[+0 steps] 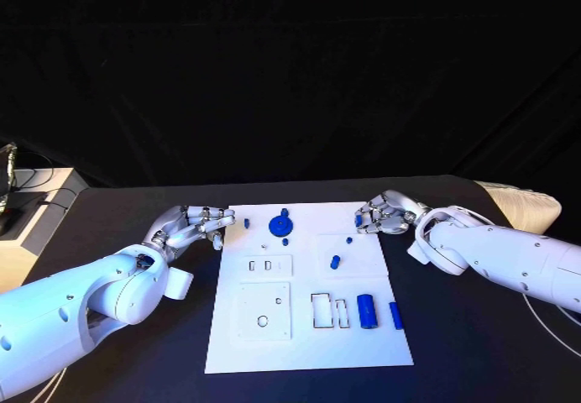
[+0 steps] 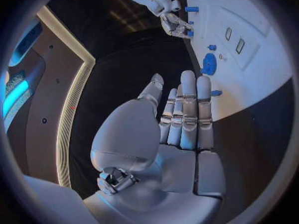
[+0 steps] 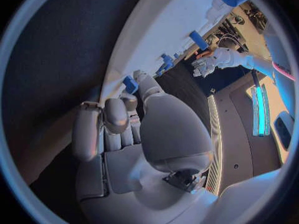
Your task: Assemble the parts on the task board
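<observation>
Task board (image 1: 303,336) mid-worktop (image 1: 121,210), blue parts (image 1: 367,311) lying on it; left hand (image 1: 194,225) just beside its far left corner, fingers apart, empty; right hand (image 1: 388,215) at far right corner, fingers pinching a small blue part (image 3: 130,84).

This looks like a robot demo booth or lab: a black-draped bench (image 1: 133,210) with black curtains (image 1: 290,84) hung behind it, and glowing light strips (image 2: 72,104) set into panelled walls off beside the bench.
</observation>
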